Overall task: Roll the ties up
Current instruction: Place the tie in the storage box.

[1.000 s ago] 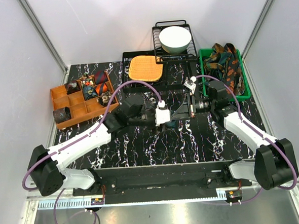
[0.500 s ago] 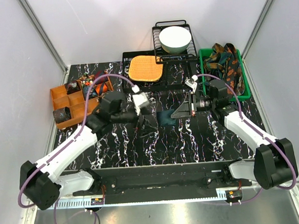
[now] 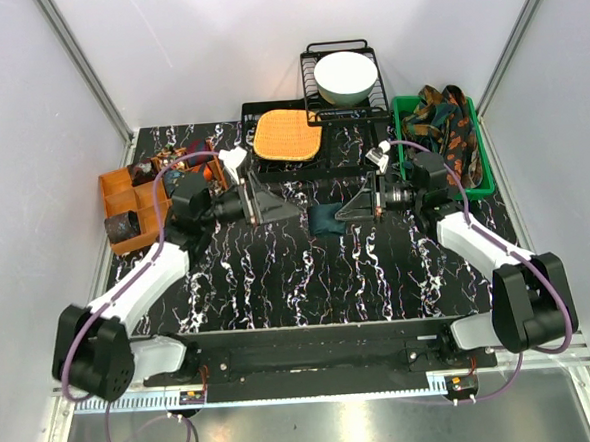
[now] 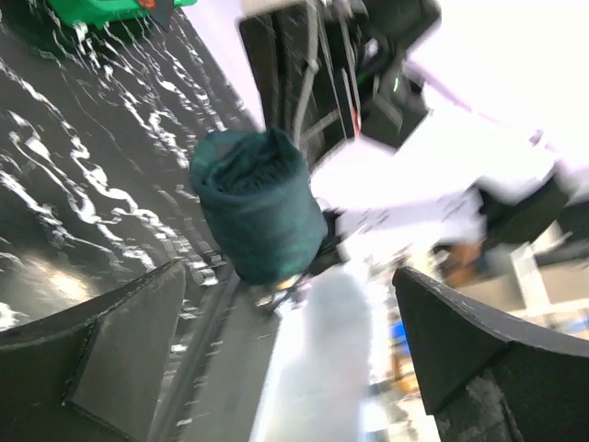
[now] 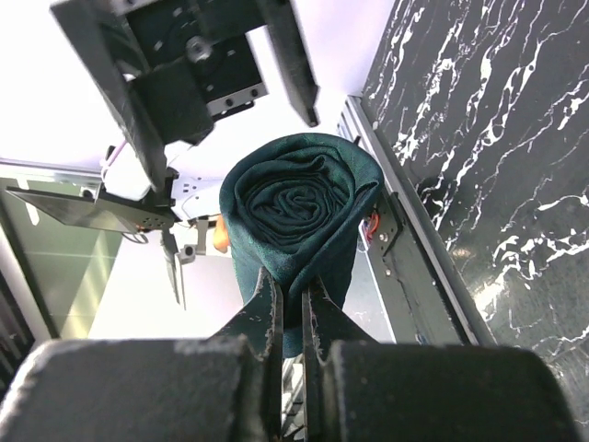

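Observation:
A plain dark teal tie (image 3: 327, 219), rolled into a coil, hangs just above the middle of the table. My right gripper (image 3: 349, 213) is shut on it. In the right wrist view the coil (image 5: 299, 207) shows its spiral end, and the right gripper (image 5: 293, 293) pinches its lower fold. My left gripper (image 3: 270, 203) stands open to the left of the coil, apart from it. In the left wrist view the coil (image 4: 262, 207) lies beyond the wide-spread left gripper (image 4: 294, 368), with nothing between the fingers. Patterned ties (image 3: 441, 124) lie in a green bin (image 3: 484, 169).
An orange divider box (image 3: 123, 196) at the left holds several rolled ties (image 3: 184, 174). An orange woven mat (image 3: 288, 134) lies on a black tray at the back. A white bowl (image 3: 344, 76) sits in a black wire rack (image 3: 310, 65) behind it.
My left gripper has opened, let go of the teal coil and drawn back to the left. My right gripper has kept its hold on the coil, nearly in place.

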You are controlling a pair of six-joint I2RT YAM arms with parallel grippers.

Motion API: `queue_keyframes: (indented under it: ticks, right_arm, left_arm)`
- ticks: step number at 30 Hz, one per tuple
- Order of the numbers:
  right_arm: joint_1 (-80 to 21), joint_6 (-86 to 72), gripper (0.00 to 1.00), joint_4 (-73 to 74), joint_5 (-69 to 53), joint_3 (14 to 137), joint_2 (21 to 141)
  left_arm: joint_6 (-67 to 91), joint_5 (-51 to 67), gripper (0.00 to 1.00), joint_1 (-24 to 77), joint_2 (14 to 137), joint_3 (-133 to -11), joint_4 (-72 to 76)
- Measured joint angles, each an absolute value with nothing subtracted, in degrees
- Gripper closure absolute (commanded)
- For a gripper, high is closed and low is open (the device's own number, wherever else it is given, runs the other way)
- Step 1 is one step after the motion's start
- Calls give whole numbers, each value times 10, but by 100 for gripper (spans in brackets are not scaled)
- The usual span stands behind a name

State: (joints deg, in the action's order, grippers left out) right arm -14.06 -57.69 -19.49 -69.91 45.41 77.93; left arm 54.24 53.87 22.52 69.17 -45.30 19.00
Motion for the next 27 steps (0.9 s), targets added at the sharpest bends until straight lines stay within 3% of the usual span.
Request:
queue_keyframes:
  ticks: [7,24,27]
  right_arm:
    - [-140,-624,100,-252,-699,454,788]
    - [-147,-653,100,-295,-696,454,800]
    - [-152,-656,100,-299,-695,454,800]
  left_arm:
    - [659,543,1,222,753,-458,249]
    - [709,538,1,287,800,-467,324]
    - [713,537,5,296,810,-468,335]
